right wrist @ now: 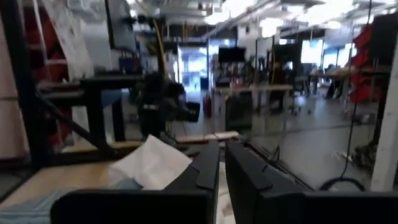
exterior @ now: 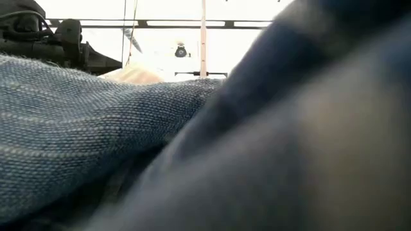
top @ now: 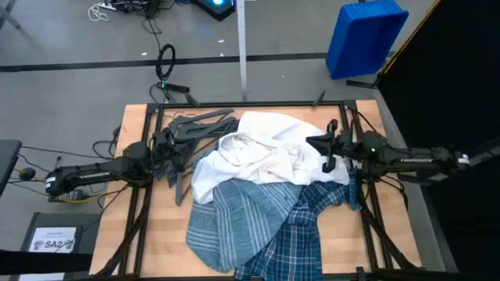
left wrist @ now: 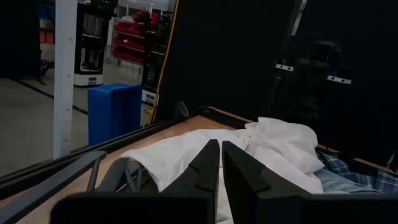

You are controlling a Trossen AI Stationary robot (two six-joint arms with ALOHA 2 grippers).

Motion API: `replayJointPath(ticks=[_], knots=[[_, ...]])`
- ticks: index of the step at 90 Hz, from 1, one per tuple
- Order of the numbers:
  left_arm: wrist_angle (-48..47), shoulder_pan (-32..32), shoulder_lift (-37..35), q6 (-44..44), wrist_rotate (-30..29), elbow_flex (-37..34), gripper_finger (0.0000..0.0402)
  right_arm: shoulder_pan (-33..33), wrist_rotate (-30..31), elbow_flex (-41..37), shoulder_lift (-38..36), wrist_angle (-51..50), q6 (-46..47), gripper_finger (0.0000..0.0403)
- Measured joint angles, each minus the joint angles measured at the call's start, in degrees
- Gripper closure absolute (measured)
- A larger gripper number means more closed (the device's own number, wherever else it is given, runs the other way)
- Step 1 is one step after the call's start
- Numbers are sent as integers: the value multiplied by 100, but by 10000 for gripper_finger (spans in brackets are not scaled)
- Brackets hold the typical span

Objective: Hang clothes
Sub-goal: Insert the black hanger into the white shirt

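Note:
The clothes lie in a heap on the table. A white shirt point(top: 266, 152) is on top toward the far side, and also shows in the left wrist view point(left wrist: 273, 149). A light blue striped shirt point(top: 234, 218) lies at the near left and a darker plaid shirt point(top: 301, 226) at the near right. Dark grey hangers point(top: 195, 129) lie left of the heap. My left gripper point(top: 170, 148) hovers shut by the hangers point(left wrist: 93, 174). My right gripper point(top: 315, 143) is shut above the white shirt's right edge point(right wrist: 152, 163). Neither has anything between its fingers.
Black frame rails point(top: 148, 179) run along the table's left, right and far sides. A white pole point(top: 243, 47) stands behind the far edge and a blue bin point(top: 366, 35) on the floor beyond. Blue cloth point(exterior: 96, 122) fills the low view.

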Motion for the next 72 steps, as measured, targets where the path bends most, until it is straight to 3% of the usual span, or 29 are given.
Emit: replayJointPath(ticks=[30, 72], knots=[[-1, -1, 0, 0, -1, 0, 401, -120, -136, 2144, 3061, -479, -550, 401], [52, -1, 0, 0, 1, 2, 401, -955, -1584, 4422, 6406, -484, -276, 377]])
